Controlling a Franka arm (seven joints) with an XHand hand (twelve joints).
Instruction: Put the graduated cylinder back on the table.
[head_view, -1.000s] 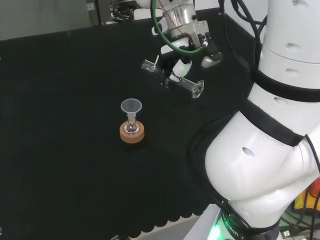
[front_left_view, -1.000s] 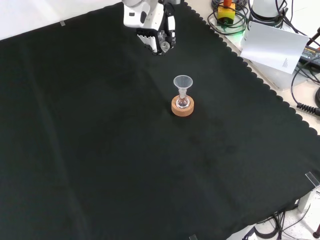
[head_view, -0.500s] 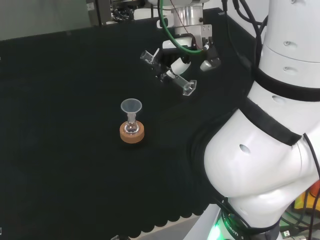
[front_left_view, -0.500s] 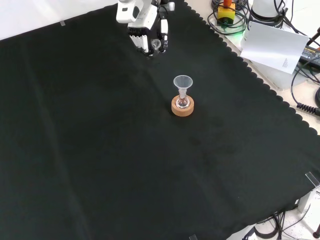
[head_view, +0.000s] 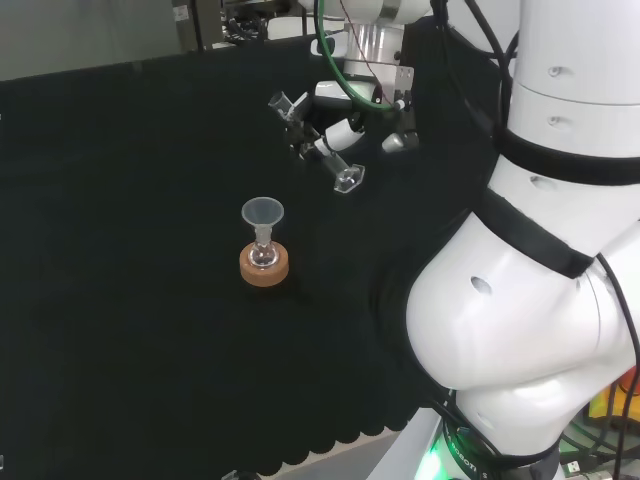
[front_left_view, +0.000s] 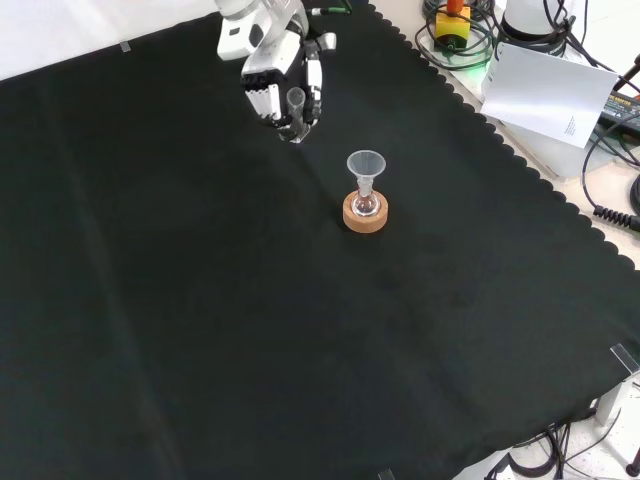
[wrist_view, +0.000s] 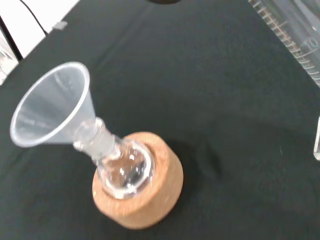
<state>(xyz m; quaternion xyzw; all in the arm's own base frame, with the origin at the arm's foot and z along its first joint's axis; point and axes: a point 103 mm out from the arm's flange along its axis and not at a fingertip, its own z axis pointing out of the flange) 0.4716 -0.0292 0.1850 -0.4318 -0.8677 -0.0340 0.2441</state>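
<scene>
The clear graduated cylinder (head_view: 346, 176) hangs above the black cloth, slanted, with the hand (head_view: 336, 137) shut round its middle. In the head view its base end points down and right and its mouth end points up and left. In the front view the hand (front_left_view: 270, 70) comes in at the top, with the cylinder (front_left_view: 296, 101) showing between its fingers. A small round flask (head_view: 264, 256) with a clear funnel (head_view: 262, 212) in its neck sits on a cork ring (head_view: 265, 268), apart from the hand. The wrist view shows the funnel (wrist_view: 50, 110), the flask (wrist_view: 122, 167), the cork ring (wrist_view: 147, 200) and the cylinder's graduated wall (wrist_view: 292, 30).
The arm's own white links (head_view: 530, 300) stand at the right of the head view. In the front view, a white sheet (front_left_view: 550, 90) and cables (front_left_view: 460, 30) lie beyond the cloth's scalloped right edge (front_left_view: 540, 185).
The hand has carried the cylinder leftward in the head view, lower and leftward in the front view. The cylinder has turned from nearly level to a steeper slant. The flask has not moved.
</scene>
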